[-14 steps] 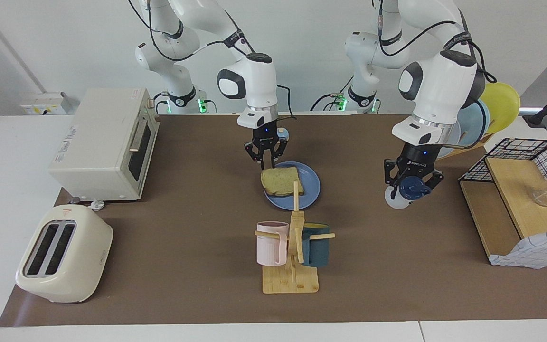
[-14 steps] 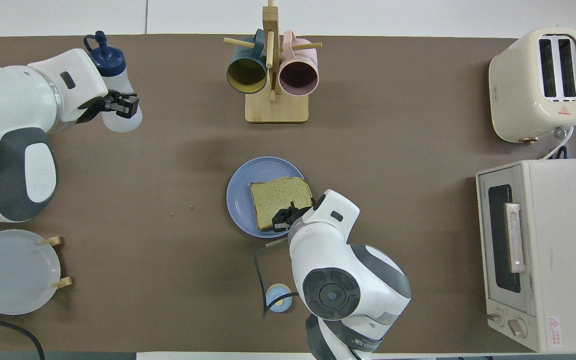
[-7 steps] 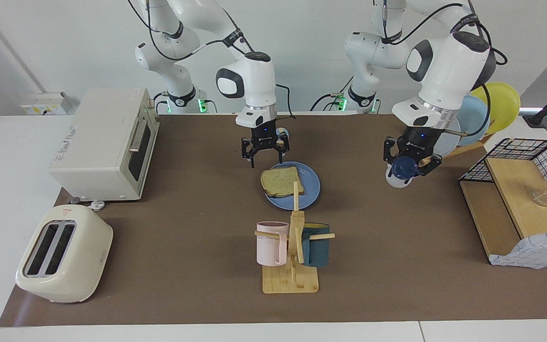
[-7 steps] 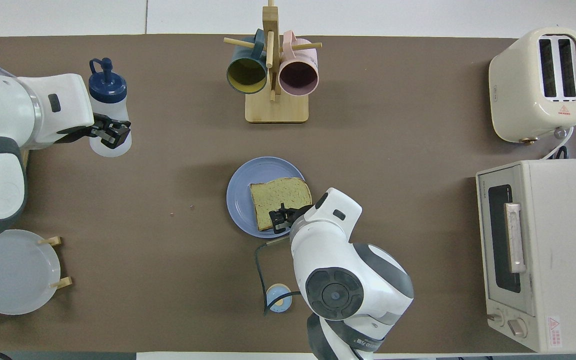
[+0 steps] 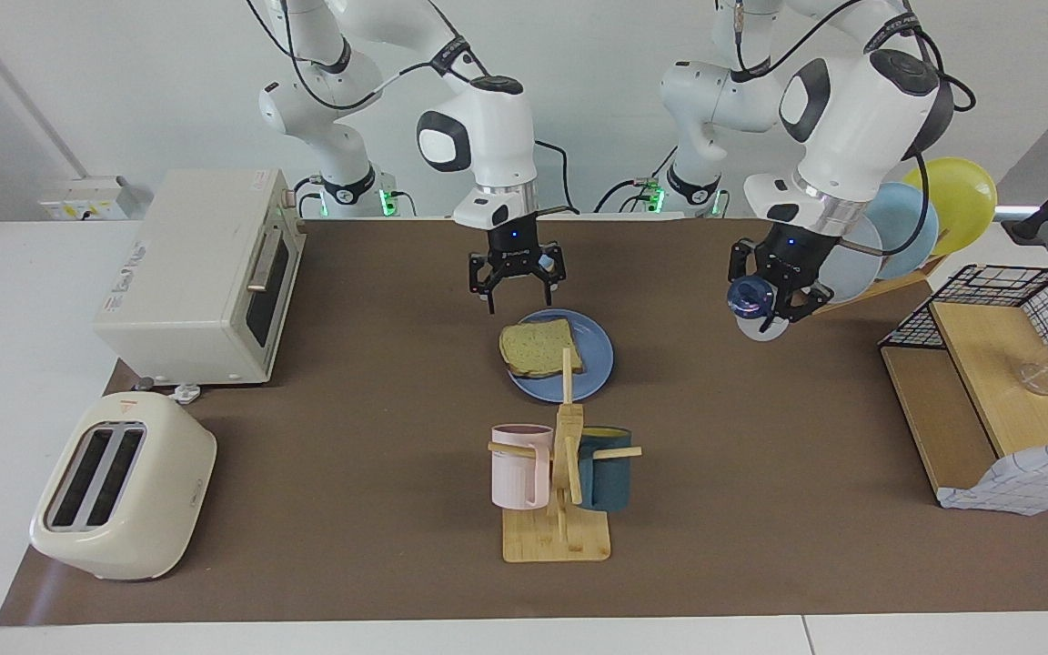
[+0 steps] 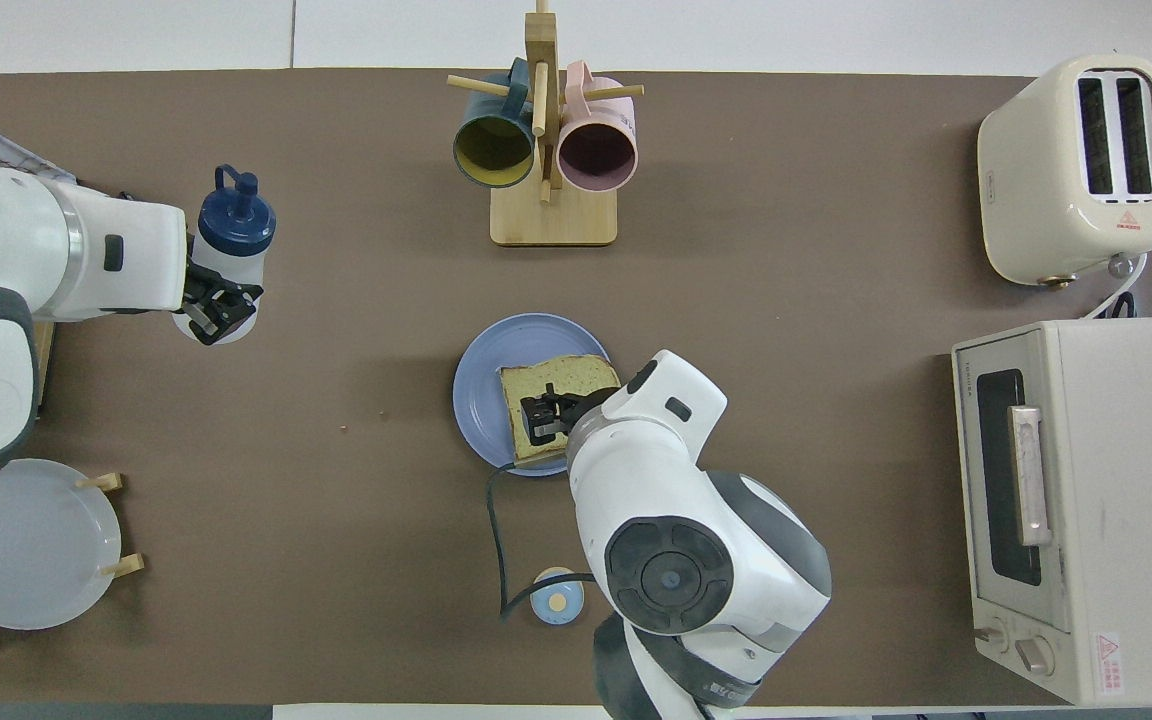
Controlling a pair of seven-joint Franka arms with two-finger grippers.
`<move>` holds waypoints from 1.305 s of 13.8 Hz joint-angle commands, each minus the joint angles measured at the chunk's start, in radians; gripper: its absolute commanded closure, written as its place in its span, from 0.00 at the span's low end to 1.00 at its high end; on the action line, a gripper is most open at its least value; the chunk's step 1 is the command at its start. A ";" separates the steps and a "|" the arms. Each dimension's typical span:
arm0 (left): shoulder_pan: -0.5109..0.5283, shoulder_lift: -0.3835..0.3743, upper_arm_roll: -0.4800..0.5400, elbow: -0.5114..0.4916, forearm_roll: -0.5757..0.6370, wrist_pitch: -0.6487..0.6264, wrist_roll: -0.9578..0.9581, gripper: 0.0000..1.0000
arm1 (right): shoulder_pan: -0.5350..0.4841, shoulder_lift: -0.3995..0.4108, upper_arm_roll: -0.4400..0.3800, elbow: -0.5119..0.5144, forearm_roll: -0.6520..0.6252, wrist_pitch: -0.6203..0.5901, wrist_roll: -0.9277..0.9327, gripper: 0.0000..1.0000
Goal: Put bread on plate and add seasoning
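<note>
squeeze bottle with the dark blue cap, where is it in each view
Facing view: the translucent white squeeze bottle with a dark blue cap hangs in the left gripper, at the picture's right.
Overhead view: the same bottle is at the picture's left, in that gripper.
Shared landmark: the wooden mug rack at the table's middle.
</note>
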 commanded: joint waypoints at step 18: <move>-0.111 -0.105 -0.021 -0.061 -0.009 -0.230 0.252 1.00 | -0.121 0.033 -0.004 0.558 0.677 -0.559 -0.195 0.00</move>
